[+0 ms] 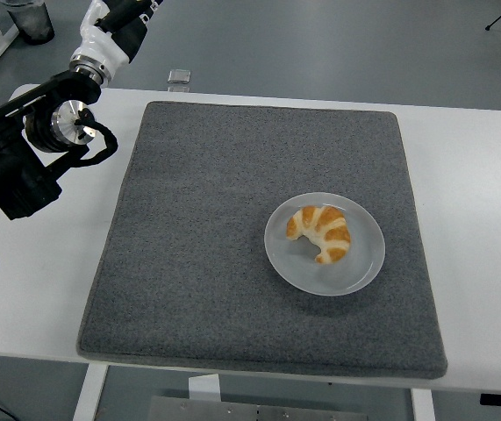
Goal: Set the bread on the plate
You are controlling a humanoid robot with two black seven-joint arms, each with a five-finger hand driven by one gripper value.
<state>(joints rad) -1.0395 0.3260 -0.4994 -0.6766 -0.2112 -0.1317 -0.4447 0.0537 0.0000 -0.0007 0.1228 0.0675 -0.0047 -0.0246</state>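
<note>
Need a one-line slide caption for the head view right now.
Croissant resting on the clear plate atop the grey mat; left arm raised at the table's far-left corner.

White tabletop [478, 175] with a large grey mat [232, 237] laid on it.

The tabletop runs across the whole view, its near edge along the bottom. The square, felt-like mat lies flat and covers most of the middle, leaving bare white strips on the left and right and a thin strip along the far edge. A black robot arm [13, 167] reaches over the tabletop's far left corner. Grey floor [338, 53] shows beyond the far edge.
</note>
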